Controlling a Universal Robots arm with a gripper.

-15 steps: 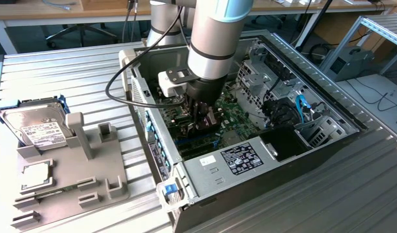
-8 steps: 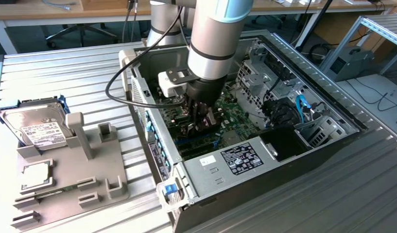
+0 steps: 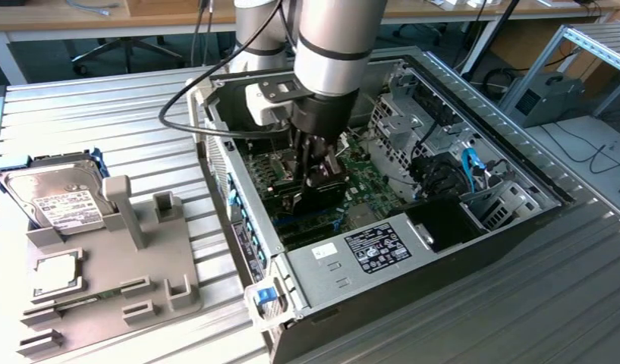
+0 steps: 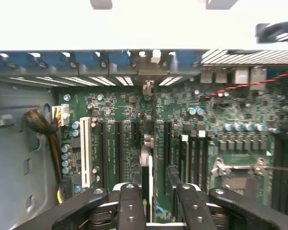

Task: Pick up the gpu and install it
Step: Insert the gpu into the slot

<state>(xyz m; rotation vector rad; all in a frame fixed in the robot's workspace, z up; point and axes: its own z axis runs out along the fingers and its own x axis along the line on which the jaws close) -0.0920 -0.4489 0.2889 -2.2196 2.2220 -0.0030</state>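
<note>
While the pincer [image 3: 320,186] is part open around the gpu [image 4: 147,167], slots [image 4: 110,148] appear.

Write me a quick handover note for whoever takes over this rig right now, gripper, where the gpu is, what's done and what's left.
Gripper: inside the open computer case, low over the green motherboard, part open around the gpu.
Gpu: standing edge-on between the fingers, lined up at the expansion slots.
Done: the gpu is picked up and carried into the case.
Left: seating not confirmed; I cannot tell whether it is fully in a slot.
Elsewhere: the hard drive sits on the grey fixture beside the case.
</note>
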